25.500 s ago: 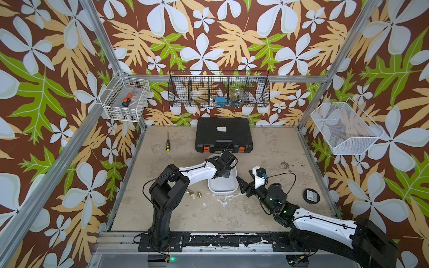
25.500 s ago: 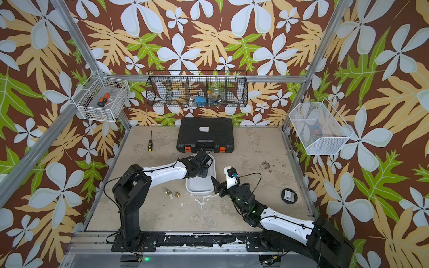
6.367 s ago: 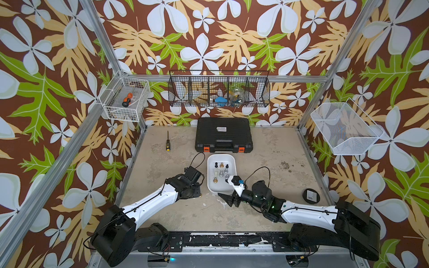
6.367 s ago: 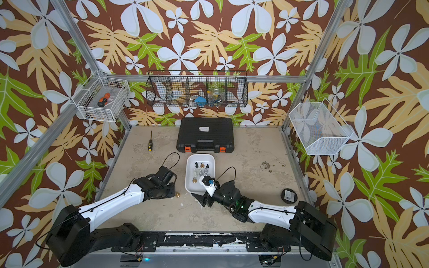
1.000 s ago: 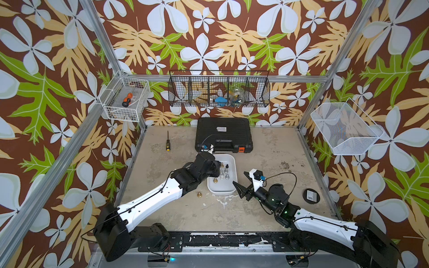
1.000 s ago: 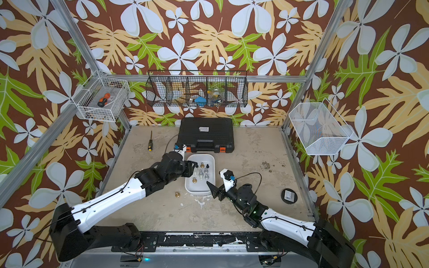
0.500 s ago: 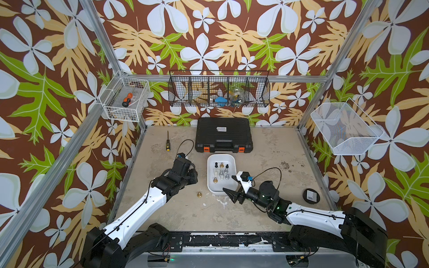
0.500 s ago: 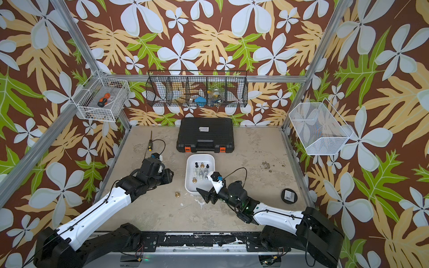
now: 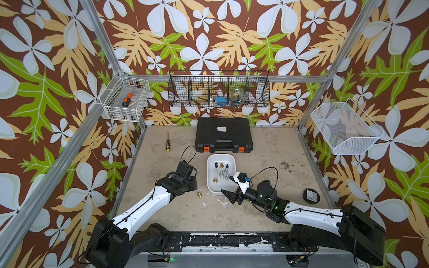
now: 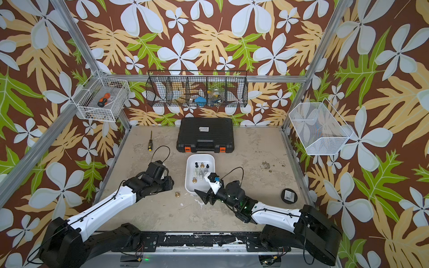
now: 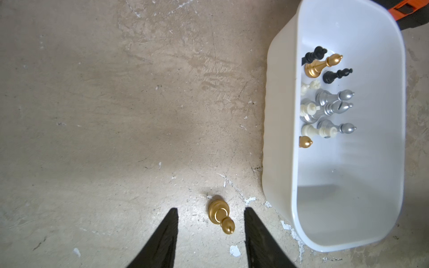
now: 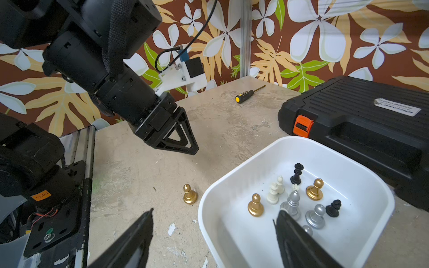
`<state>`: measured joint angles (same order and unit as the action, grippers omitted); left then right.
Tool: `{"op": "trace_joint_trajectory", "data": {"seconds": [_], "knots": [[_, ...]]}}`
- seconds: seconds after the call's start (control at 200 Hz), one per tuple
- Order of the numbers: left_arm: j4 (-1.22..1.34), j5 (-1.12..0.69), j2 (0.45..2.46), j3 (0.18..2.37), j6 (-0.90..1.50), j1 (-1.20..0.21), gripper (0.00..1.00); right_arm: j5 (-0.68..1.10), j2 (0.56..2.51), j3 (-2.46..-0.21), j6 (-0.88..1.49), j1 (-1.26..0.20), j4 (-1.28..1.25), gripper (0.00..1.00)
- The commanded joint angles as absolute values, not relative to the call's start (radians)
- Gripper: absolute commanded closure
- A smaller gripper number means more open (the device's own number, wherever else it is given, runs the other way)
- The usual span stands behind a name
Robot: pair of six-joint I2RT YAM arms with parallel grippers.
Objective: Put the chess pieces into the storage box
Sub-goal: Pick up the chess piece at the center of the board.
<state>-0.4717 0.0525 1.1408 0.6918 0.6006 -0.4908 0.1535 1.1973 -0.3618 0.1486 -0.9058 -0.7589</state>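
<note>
Storage box (image 9: pixel 232 162) sat at the centre of the bench (image 9: pixel 267 150) in both top views, just below the black toolcase (image 9: pixel 224 134). Most chess pieces (image 11: pixel 329 99) stood clustered in its upper and middle part. The step in hand looked like the last pick. The left hand (image 11: pixel 211 208) hung half spread and empty above the gold pawn (image 9: pixel 199 194), which stood upright off the box's lower-left corner, near it but apart. It should drop straight, keep the pawn centred, and close on the stem rather than the knob (a round top likely slips).

The left arm reached in low from the lower left, wrist bent downward, with clear air beneath its fingertips. The right arm lay low from the lower right. The right hand (image 12: pixel 216 211) was spread wide and empty at the box's lower edge.
</note>
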Motion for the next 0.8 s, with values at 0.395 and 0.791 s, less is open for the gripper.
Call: {"op": "trace_joint_trajectory", "data": {"seconds": [0.395, 0.791], "knots": [[-0.475, 0.099, 1.206, 0.733, 0.605, -0.584, 0.55, 0.130, 1.210, -0.376, 0.137, -0.917, -0.750, 0.17], [-0.436, 0.127, 1.301, 0.706, 0.641, -0.645, 0.61, 0.127, 1.199, -0.375, 0.135, -0.916, -0.747, 0.17]]}}
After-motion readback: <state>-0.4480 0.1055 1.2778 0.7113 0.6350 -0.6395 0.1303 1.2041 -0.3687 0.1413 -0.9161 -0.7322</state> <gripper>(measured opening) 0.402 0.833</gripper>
